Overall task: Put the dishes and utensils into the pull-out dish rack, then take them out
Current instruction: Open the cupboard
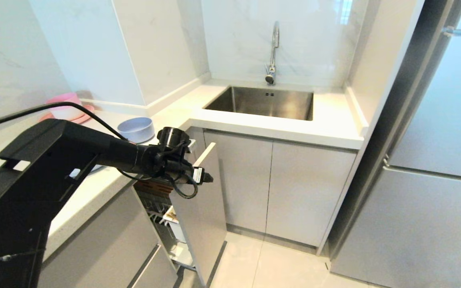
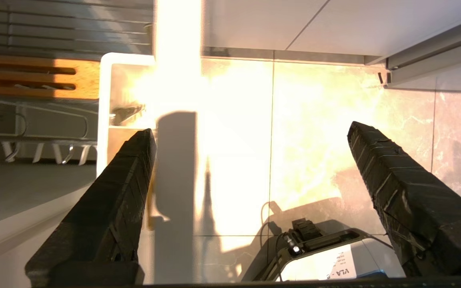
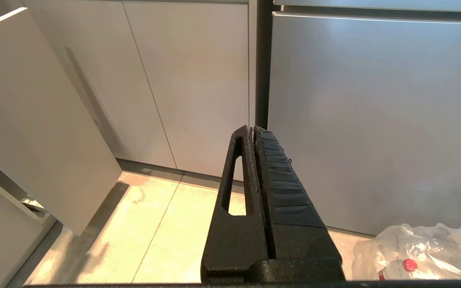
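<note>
The pull-out dish rack stands pulled out of the lower cabinet, with its beige front panel [image 1: 204, 200], slotted wooden bar [image 1: 157, 187] [image 2: 34, 78] and white caddy [image 2: 104, 112]. My left gripper [image 1: 203, 176] [image 2: 250, 131] hangs open just above the panel's top edge, which sits between its fingers [image 2: 130, 180] with nothing held. A dark slim object [image 2: 128, 112] lies in the caddy, washed out by glare. The grey-blue bowl [image 1: 136, 129] sits on the counter behind my left arm. My right gripper [image 3: 253, 130] is shut and empty, held back in front of the cabinets and fridge.
A pink bowl on a pink plate [image 1: 68, 106] stands at the counter's back left. The steel sink [image 1: 264, 102] and tap lie ahead. The fridge [image 1: 426, 192] fills the right. A plastic bag of bottles [image 3: 414, 256] lies on the floor near the right gripper.
</note>
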